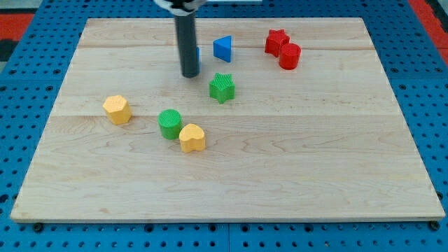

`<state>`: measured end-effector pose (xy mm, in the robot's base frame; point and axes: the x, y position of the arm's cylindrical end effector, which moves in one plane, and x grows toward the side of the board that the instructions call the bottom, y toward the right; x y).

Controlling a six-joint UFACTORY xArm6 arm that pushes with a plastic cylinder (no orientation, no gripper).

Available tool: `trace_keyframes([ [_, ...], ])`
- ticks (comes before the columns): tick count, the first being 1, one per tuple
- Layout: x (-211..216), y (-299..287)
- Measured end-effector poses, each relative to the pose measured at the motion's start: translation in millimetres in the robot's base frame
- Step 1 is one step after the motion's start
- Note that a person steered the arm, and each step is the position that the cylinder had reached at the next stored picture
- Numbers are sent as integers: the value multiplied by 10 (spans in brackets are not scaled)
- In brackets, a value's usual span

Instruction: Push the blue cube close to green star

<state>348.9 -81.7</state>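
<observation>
The blue cube (pixel 198 57) is sitting near the view's top, almost wholly hidden behind my rod; only a thin blue sliver is showing at the rod's right edge. My tip (pixel 190 74) is resting on the wooden board (pixel 280 175) just in front of and slightly left of the cube, apparently touching it or very nearly so. There is no gripper here, so nothing is being clasped or let go; the rod is only pushing. The green star (pixel 222 87) is lying just down and to the right of the cube, near but apart.

The risks, as I am judging them: with the tip sitting on the cube's near-left side, a push is likely driving it rightward toward the blue triangular block (pixel 222 48) rather than down toward the star. An off-centre contact may be spinning the cube off the rod, and an overlong push may be knocking the star away.

Farther out, a red star (pixel 276 41) and red cylinder (pixel 290 56) are touching at upper right; a yellow hexagonal block (pixel 117 109), green cylinder (pixel 169 123) and yellow heart (pixel 192 137) are lying lower left.

No brand, label or writing is showing anywhere
</observation>
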Motion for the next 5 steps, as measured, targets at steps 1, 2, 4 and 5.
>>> trace_keyframes([
  [1,-26,-382],
  [2,-626,-445],
  [4,-287,130],
  [5,-397,1],
])
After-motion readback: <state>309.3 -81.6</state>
